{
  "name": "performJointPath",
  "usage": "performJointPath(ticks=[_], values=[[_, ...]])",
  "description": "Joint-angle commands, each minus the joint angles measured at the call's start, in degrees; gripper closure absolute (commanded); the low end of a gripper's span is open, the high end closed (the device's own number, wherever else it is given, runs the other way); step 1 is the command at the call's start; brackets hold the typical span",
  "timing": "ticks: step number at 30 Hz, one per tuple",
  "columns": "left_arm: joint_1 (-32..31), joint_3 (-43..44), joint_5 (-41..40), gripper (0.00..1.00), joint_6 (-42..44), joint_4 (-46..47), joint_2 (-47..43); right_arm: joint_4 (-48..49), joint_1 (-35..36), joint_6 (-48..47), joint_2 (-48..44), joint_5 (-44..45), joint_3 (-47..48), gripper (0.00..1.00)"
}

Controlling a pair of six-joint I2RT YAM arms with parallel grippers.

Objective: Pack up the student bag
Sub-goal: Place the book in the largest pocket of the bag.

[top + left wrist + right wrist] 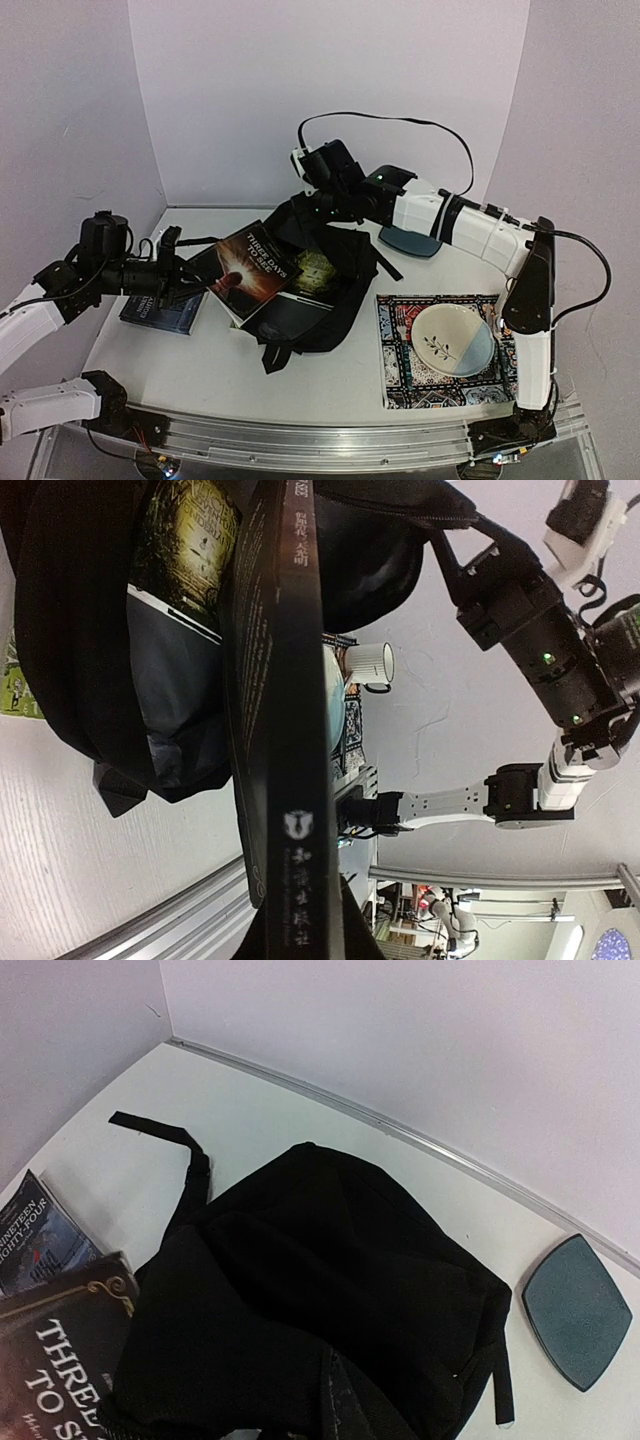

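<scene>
The student bag (335, 285) lies in the middle of the table, a soft black backpack with its mouth toward the left arm. A gold-green book (312, 266) and a dark book (285, 315) sit in the opening. My left gripper (185, 268) is shut on the black book "Three Days to See" (255, 268), held at the bag's mouth. Its spine (290, 730) runs between my left gripper's (300, 935) jaws. My right gripper (325, 215) is shut on the bag's upper fabric and holds it up. In the right wrist view the bag (330, 1280) fills the lower middle of the frame.
A blue book (160, 310) lies under the left arm near the left edge. A grey square plate (410, 241) lies behind the bag. A round plate (455, 338) rests on a patterned mat (395, 370) at the front right. A white mug (370, 663) shows beyond the bag.
</scene>
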Motion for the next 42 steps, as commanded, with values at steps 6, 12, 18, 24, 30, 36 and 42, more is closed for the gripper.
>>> performJointPath(ticks=[6,12,18,24,30,36,42], values=[[-0.13,-1.17,9.83,1.0,-3.33,23.4,11.04,2.41,-0.24,0.56,-0.52,-3.67,3.87,1.0],[-1.23,-1.55,13.35,1.0,-2.56,25.71,16.3,2.56,-0.22,0.51,-0.27,-3.91,4.84,1.0],[-1.28,-2.87,11.45,1.0,-3.7,30.24,18.98,2.71,-0.26,0.61,-0.05,-6.99,5.6,1.0],[-1.28,1.91,9.58,1.0,-4.68,34.37,25.69,3.02,-0.24,1.64,-0.6,-7.8,4.37,1.0],[-1.28,0.75,3.41,1.0,-8.12,34.68,31.38,3.45,-0.21,2.85,-1.87,-10.0,2.8,1.0],[-1.28,-3.28,-10.16,1.0,-12.48,36.01,29.63,3.83,-0.13,3.89,-3.86,-12.55,-0.69,1.0],[-2.07,-1.62,-13.74,1.0,-15.38,36.57,33.99,4.39,0.47,4.96,-4.86,-13.84,-2.69,1.0]])
